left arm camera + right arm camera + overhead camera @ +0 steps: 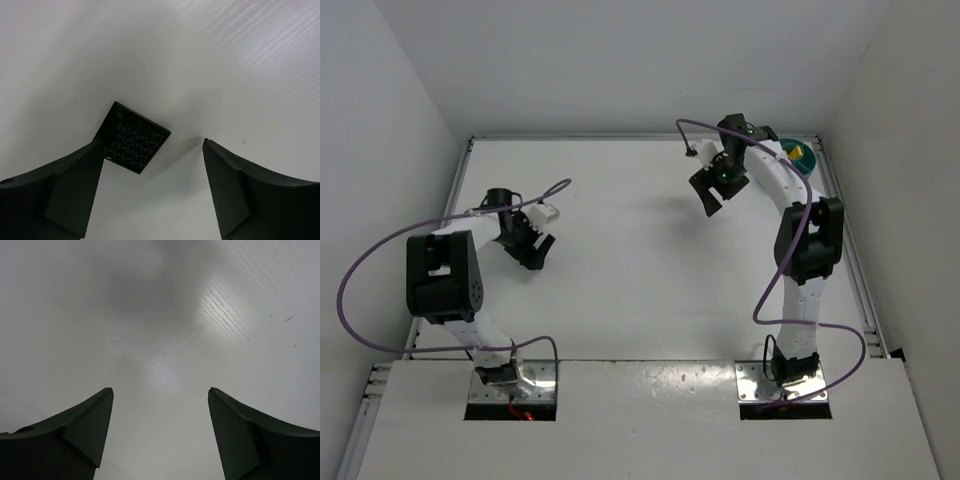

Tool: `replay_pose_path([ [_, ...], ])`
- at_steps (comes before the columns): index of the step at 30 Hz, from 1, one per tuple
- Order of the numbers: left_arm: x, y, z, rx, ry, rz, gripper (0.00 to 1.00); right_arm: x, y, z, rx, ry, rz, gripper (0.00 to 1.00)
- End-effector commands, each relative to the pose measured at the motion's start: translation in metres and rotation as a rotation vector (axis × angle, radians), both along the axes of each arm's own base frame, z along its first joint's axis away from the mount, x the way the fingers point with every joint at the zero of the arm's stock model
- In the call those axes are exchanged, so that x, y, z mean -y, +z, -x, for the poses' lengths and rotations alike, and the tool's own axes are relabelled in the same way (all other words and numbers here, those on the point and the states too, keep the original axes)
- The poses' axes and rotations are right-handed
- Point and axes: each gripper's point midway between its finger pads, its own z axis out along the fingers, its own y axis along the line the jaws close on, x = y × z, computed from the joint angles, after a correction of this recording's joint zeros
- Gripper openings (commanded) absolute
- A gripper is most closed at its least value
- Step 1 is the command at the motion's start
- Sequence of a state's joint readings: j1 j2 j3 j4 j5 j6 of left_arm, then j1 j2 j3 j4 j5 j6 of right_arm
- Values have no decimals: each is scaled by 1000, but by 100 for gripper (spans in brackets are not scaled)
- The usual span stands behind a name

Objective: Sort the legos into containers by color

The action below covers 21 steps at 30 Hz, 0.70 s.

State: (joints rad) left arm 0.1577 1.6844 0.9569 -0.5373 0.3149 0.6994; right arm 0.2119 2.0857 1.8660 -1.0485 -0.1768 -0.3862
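Hanging over the table (620, 300) at upper centre, the right gripper (716, 198) gapes wide and empty. The left gripper (534, 252), at middle left, is likewise spread, gripping nothing. The teal dish (808, 166), with a yellow lego (797, 153) inside, sits upper right, beyond the right gripper.

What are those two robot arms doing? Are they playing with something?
Two robot arms hang over a white table, and right now neither holds anything. The left gripper is open, with a bumpy black square right at one fingertip; whether it touches is unclear. The right gripper is open too, with only bare table below. A teal dish sits in the far right corner, partly behind the right arm, with a yellow bit in it.
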Motion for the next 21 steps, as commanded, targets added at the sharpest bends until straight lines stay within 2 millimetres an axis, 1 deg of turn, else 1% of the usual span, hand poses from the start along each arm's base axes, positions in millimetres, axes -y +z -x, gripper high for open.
replay_pose_path([
  [1,59,-19,1,-77,-44,121,84,1,12,-2,49,11,14,77],
  [2,68,-18,-6,-63,-56,124,83,1,16,-2,58,11,13,77],
  [4,84,-16,-16,-52,-72,132,83,2,13,0,49,11,14,77],
  [5,100,-14,-22,-54,-87,141,83,2,13,0,49,11,14,77],
  [6,111,-8,-29,-32,-105,161,83,2,11,2,40,11,16,77],
  [7,122,-8,-32,-30,-119,175,82,6,15,1,51,2,14,77],
  [9,156,6,-41,3,-151,201,82,5,19,1,58,5,4,77],
  [10,156,6,-41,3,-151,201,82,7,19,1,56,-3,-6,77],
  [11,164,9,-41,7,-158,207,82,7,19,1,53,-11,-8,77],
  [12,176,28,-49,63,-182,212,82,7,19,1,53,-11,-8,77],
  [14,186,48,-54,109,-192,228,82,5,23,2,60,-8,-21,77],
  [15,192,69,-61,162,-193,237,82,3,23,2,58,-4,-33,77],
  [17,193,90,-63,196,-196,244,82,1,23,3,56,-1,-43,77],
  [18,198,112,-68,246,-220,240,82,0,27,-2,74,0,-47,77],
  [19,196,117,-62,231,-228,232,82,-4,32,-4,83,-5,-66,77],
  [21,193,133,-60,264,-273,213,83,-9,33,-6,81,-4,-96,77],
])
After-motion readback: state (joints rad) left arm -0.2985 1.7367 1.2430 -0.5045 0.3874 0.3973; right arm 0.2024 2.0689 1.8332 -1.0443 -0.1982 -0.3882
